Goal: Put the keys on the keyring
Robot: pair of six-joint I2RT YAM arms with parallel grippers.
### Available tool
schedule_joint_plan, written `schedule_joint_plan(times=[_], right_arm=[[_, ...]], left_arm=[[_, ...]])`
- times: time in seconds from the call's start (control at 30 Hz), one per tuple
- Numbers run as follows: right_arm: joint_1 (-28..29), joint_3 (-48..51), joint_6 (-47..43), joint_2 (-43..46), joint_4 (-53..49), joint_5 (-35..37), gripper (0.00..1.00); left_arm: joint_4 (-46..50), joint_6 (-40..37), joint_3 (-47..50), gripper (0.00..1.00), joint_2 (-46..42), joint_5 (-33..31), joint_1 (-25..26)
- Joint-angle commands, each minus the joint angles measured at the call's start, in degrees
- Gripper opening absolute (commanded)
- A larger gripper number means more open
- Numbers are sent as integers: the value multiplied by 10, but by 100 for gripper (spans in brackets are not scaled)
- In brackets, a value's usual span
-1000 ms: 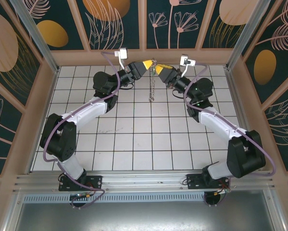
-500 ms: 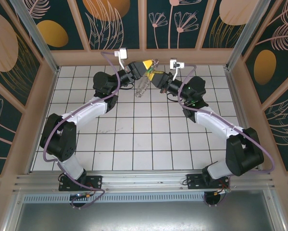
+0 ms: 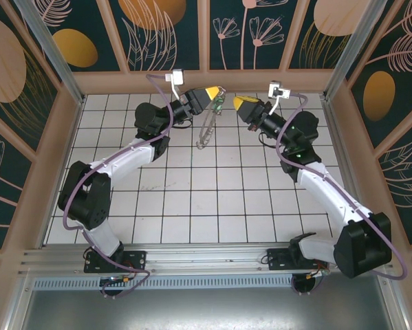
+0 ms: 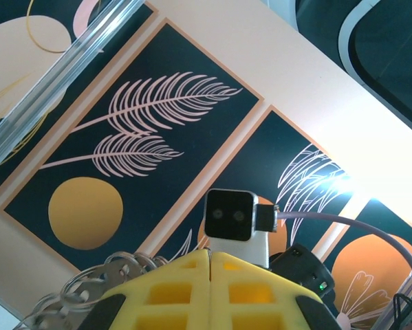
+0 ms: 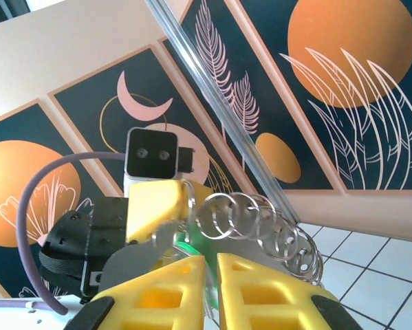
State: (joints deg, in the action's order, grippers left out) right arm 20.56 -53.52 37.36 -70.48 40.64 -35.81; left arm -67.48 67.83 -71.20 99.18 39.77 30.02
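Yellow-tipped left gripper [image 3: 216, 91] raised, clamping hanging keyring [image 3: 207, 124], right gripper [image 3: 238, 100] raised apart, fingers nearly closed, empty

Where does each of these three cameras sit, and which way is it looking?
Top external: high behind the arms, looking down at the tiled table; both arms show.
Left wrist: on the left arm, facing the right wrist's camera; yellow left gripper shows.
Right wrist: faces back at the left gripper; right gripper shows.
All three share the keyring.

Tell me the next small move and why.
Probably bring the right gripper back toward the keyring. The left gripper holds the ring hanging clear of the table, and the green key hangs between the two grippers.
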Motion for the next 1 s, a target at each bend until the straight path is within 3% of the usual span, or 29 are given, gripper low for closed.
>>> schedule_joint_plan(times=[0.0, 0.37, 0.57, 0.77, 0.97], right_arm=[[1, -24, -3, 1, 20, 1, 13], [38, -88, 19, -77, 58, -20, 8], [58, -76, 30, -102, 70, -29, 3], [67, -46, 40, -93, 77, -34, 5], [68, -14, 11, -57, 23, -36, 11]], left_arm=[[-38, 7, -15, 0, 3, -4, 4], [-38, 7, -19, 0, 6, -6, 6], [-35, 6, -20, 0, 5, -7, 7], [-37, 5, -21, 0, 7, -7, 7], [-34, 2, -21, 0, 4, -7, 7]])
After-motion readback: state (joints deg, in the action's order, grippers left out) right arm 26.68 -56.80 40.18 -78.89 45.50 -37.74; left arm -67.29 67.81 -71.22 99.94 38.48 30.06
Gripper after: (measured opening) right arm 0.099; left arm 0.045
